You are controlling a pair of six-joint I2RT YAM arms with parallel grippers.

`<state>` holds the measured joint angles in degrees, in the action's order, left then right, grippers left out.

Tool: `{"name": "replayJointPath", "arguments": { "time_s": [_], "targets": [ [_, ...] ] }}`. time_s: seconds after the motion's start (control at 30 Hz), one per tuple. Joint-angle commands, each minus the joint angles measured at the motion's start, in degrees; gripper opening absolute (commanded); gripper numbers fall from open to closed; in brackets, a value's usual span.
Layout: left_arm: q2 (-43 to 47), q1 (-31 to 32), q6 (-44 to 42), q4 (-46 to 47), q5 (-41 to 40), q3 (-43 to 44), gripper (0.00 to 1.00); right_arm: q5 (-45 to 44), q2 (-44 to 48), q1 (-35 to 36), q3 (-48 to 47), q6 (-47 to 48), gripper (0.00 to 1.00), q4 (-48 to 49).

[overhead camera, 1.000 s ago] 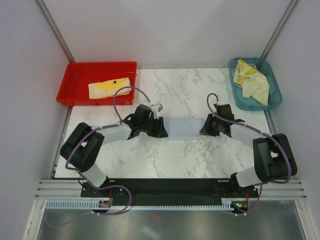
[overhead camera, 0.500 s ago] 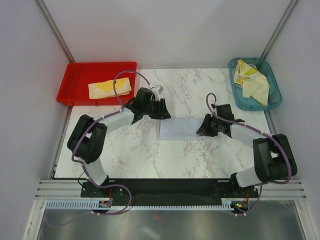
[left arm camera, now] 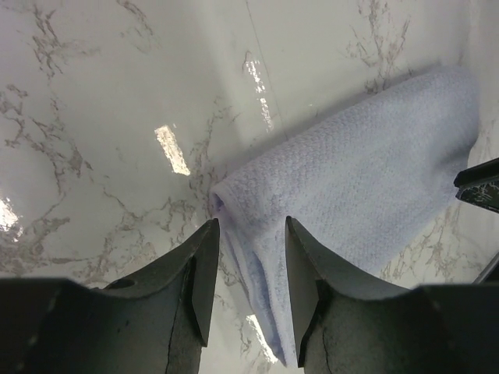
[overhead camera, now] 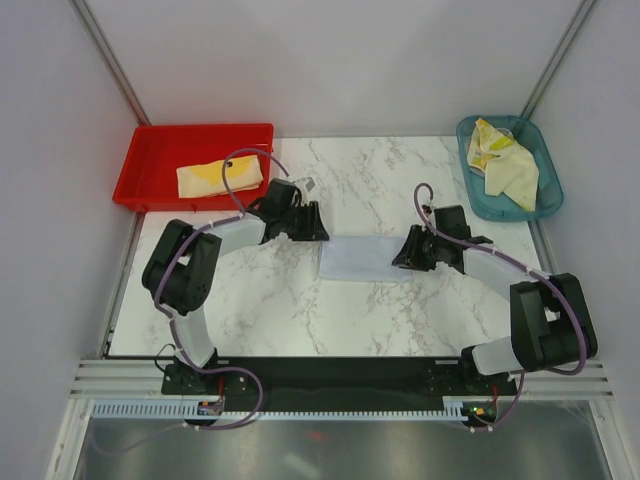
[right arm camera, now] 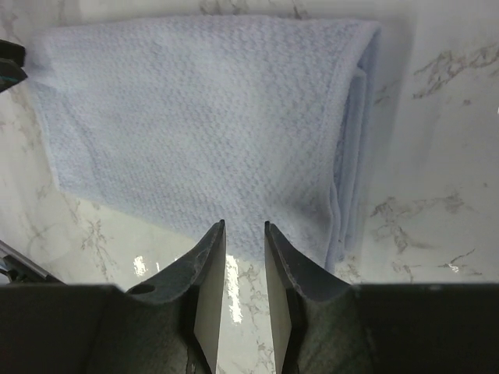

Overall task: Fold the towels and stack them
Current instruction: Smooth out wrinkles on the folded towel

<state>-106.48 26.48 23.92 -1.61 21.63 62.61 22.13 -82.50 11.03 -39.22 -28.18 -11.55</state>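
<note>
A pale lavender-blue towel [overhead camera: 360,258] lies folded flat on the marble table, between my two grippers. My left gripper [overhead camera: 316,230] is at its far-left corner. In the left wrist view this gripper [left arm camera: 249,227] is open, and the towel's [left arm camera: 366,171] corner fold lies under the gap, loose. My right gripper [overhead camera: 402,258] is at the towel's right edge. In the right wrist view it [right arm camera: 244,227] is slightly open and empty, with its tips over the towel's near edge. A folded cream-yellow towel [overhead camera: 210,178] lies in the red tray [overhead camera: 150,160].
A teal basket [overhead camera: 545,170] at the far right holds a crumpled cream towel [overhead camera: 512,175] and a yellow printed towel [overhead camera: 485,145]. The red tray stands at the far left. Grey walls close in both sides and the back.
The towel lay folded flat between both grippers a second ago. The left gripper has since moved towards the far left. The towel still lies folded, and the right gripper has barely moved.
</note>
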Motion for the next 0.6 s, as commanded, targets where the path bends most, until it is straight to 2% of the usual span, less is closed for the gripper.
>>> {"name": "replayJointPath", "arguments": {
  "time_s": [0.0, 0.23, 0.4, 0.57],
  "targets": [
    [4.34, -0.02, -1.77, 0.73, 2.71, 1.90, 0.46, 1.60, 3.04, -0.04, -2.97, 1.29, 0.34, -2.77],
    [7.86, 1.29, -2.47, 1.34, 6.23, 1.38, 0.46, 0.73, 3.75, -0.04, 0.19, 2.96, 0.27, -4.36],
    [4.09, 1.82, -0.11, 6.43, 12.55, 0.33, 0.42, -3.58, 1.99, -0.13, 2.48, 4.28, 0.26, -2.70],
    [0.57, 1.65, -1.42, 6.10, 8.36, -0.38, 0.40, -4.72, -1.00, -0.22, 3.36, 4.89, 0.26, -0.84]
  ]
}}
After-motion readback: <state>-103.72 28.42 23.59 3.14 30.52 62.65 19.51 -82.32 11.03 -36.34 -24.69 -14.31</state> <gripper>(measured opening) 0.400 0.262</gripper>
